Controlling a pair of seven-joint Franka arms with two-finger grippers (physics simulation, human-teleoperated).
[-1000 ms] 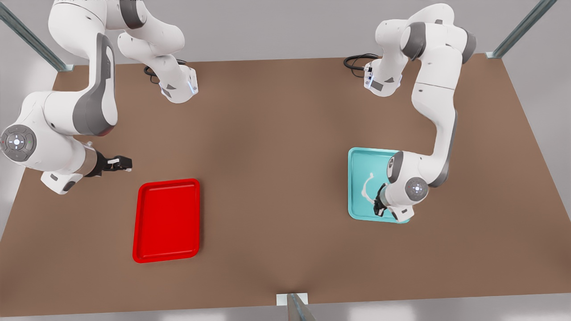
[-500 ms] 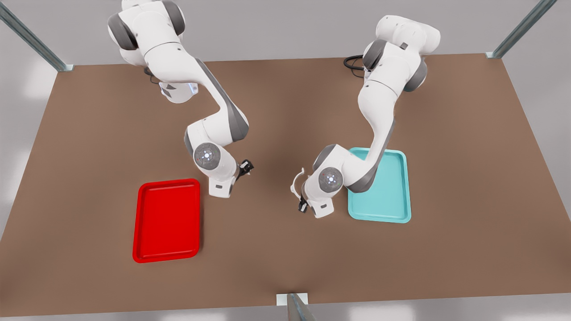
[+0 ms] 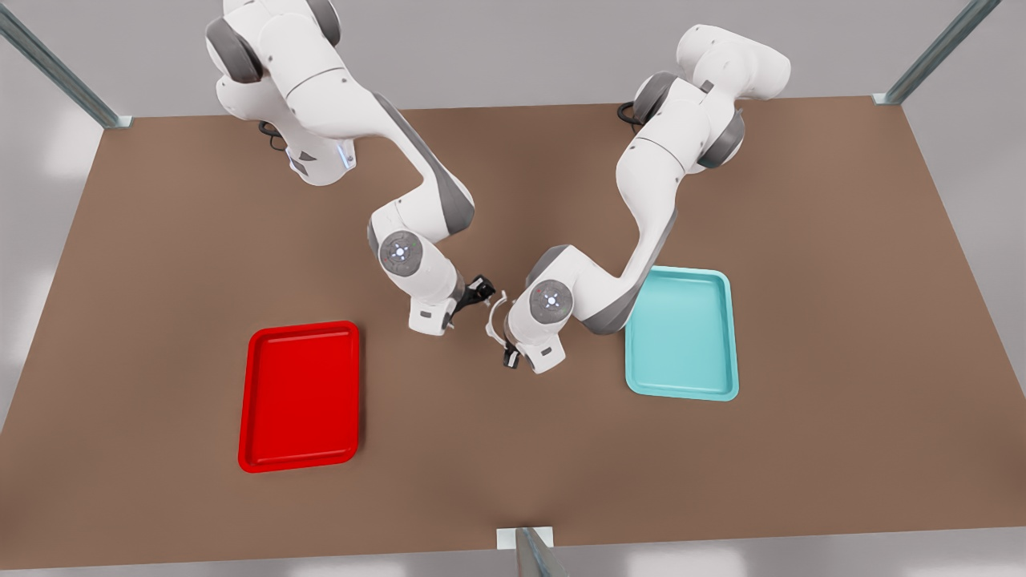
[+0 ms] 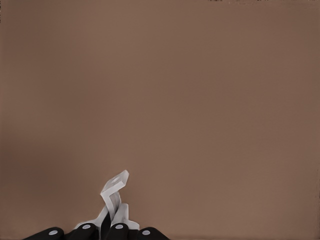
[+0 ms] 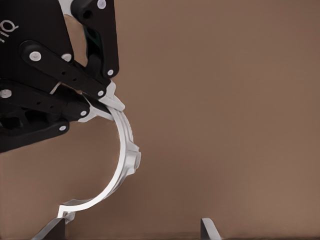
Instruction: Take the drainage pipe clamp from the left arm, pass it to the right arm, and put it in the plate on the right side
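The drainage pipe clamp (image 3: 493, 316), a thin white C-shaped arc, hangs above the middle of the table. My left gripper (image 3: 508, 358), on the arm at the front view's right, is shut on the clamp's lower end. The left wrist view shows the clamp (image 4: 115, 197) rising from my left gripper (image 4: 107, 230). My right gripper (image 3: 480, 289) faces the clamp's upper end from the front view's left. In the right wrist view my right gripper (image 5: 132, 230) is open, and the clamp's (image 5: 125, 150) free tab sits close to one fingertip (image 5: 54, 229). The red plate (image 3: 299, 397) lies at the front view's left.
A teal tray (image 3: 681, 332) lies on the brown table at the front view's right, just behind the left arm's elbow. Both arm bases stand at the table's far edge. A metal post (image 3: 529, 553) rises at the near edge.
The left gripper lifted the clamp out of the teal tray and carried it to the table's middle. The right arm swung in from the front view's far left and now faces the clamp.
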